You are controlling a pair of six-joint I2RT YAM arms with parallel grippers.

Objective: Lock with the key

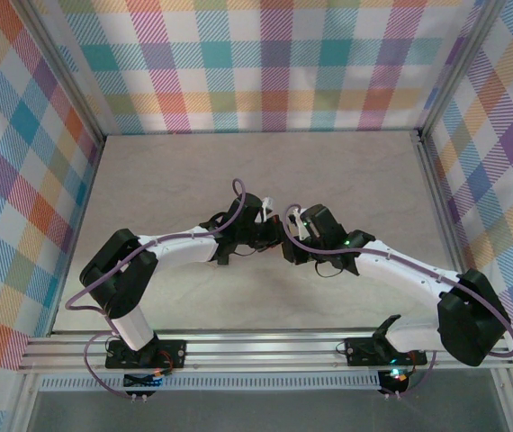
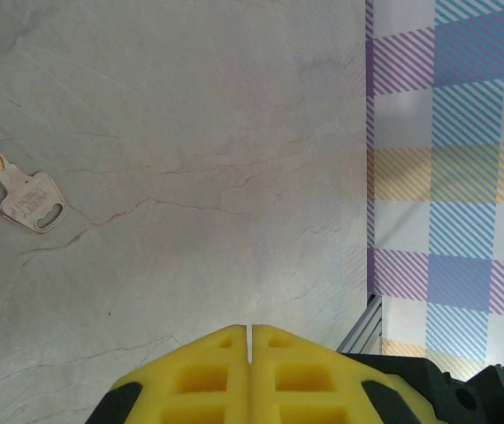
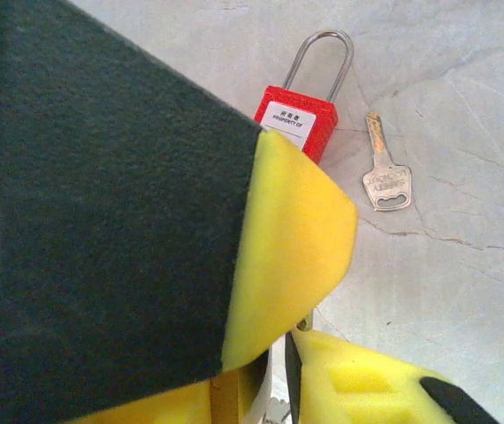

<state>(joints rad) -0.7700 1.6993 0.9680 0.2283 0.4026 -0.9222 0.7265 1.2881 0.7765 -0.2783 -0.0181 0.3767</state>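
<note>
Left gripper (image 2: 249,340): pads nearly closed on a thin metal piece.
Right gripper (image 3: 280,358): nearly closed around a metal sliver (image 3: 272,393); I cannot tell if it grips.
Key (image 3: 386,177): just right of the padlock (image 3: 294,124), blade toward frame top, up-right of my right gripper.
Nearer arm: right, I judge.

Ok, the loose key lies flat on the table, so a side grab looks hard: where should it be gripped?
Probably the key by its wide head, coming from straight above and pinching across the head's two side edges. It lies flat beside the red padlock, apart from it, and that grip leaves the blade free.
</note>
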